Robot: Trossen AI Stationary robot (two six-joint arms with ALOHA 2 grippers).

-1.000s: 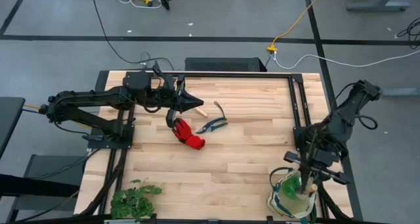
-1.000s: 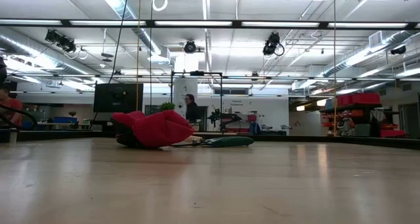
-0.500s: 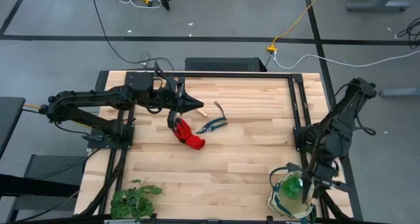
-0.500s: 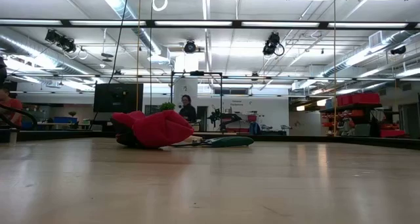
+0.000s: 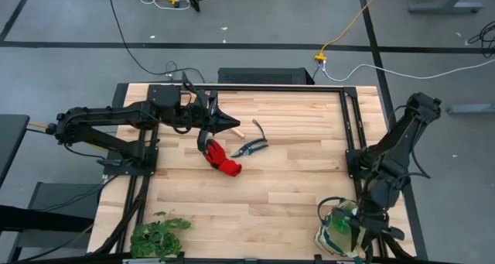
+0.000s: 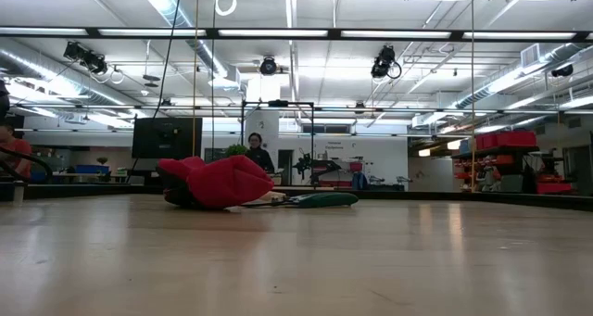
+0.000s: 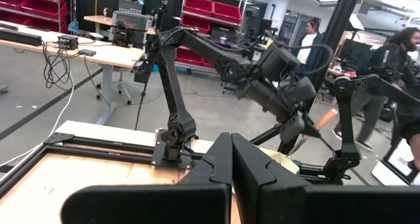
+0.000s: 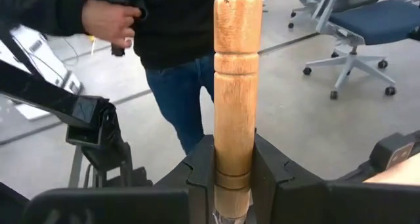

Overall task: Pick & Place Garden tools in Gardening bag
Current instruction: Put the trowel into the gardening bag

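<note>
Wood everywhere on this one: the tabletop (image 5: 263, 194) is pale planked butcher-block with a dark metal frame round the edge. Right claw (image 8: 234, 175) is clamped on a turned wooden handle (image 8: 234, 86), smooth and round with a couple of grooves near the bottom and a small hole in the end. Which tool that handle belongs to I can't tell, the working end is hidden. From above, that claw sits right over the gardening bag (image 5: 340, 231) at the near right corner of the tabletop.

The bag is a small round cream canvas thing with dark green trim. Something green shows inside it, but the arm covers too much to say what.

Left claw (image 5: 232, 124) is pinched fully shut with nothing in it, hanging over the far left part of the tabletop, its pointed dark fingers aimed toward the middle. Just beside it lies the red glove (image 5: 220, 157), soft and crumpled; in the low view it looks like a puffy red lump (image 6: 218, 182). Next to the glove are the pruning shears (image 5: 251, 147), dark handles with slim metal blades, flat on the wood. A short bit of pale wooden handle (image 5: 238, 132) pokes out near the left claw tip.

Leafy green plant bunch (image 5: 157, 234) sits at the near left corner, well apart from everything else.

A person (image 8: 167, 46) in jeans stands beyond the tabletop in the right wrist view.
</note>
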